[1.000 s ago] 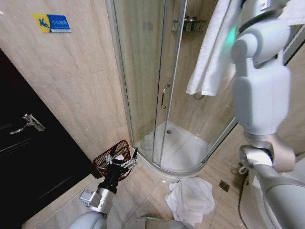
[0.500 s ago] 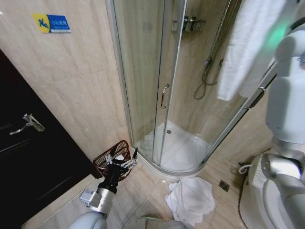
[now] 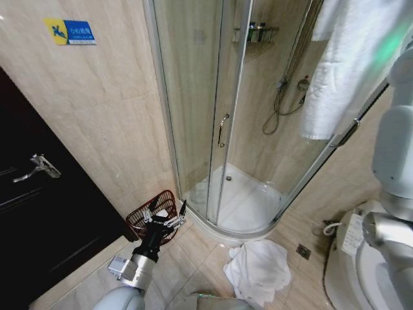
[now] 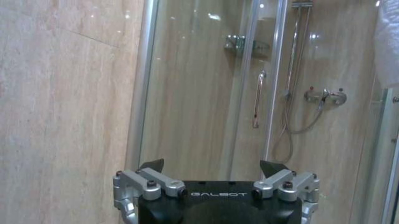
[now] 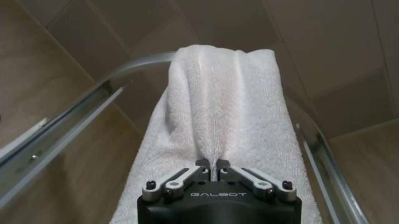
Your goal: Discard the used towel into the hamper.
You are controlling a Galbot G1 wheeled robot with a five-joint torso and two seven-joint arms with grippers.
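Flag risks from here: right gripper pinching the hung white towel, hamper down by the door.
1. Right gripper pinches just a thin fold of the white terry towel; it might slip free.
2. The dark red-brown wire hamper sits well below the open left gripper, so the drop could miss.
3. A crumpled white towel on the floor may snag.

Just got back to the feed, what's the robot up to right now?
The right hand is pinched shut on a white towel that hangs over the top rail of the glass shower enclosure, high at the right of the head view. The left hand is held level with its fingers open, well above the dark red wire hamper that stands on the floor by the wall. Another white towel lies crumpled on the floor tiles near the shower base.
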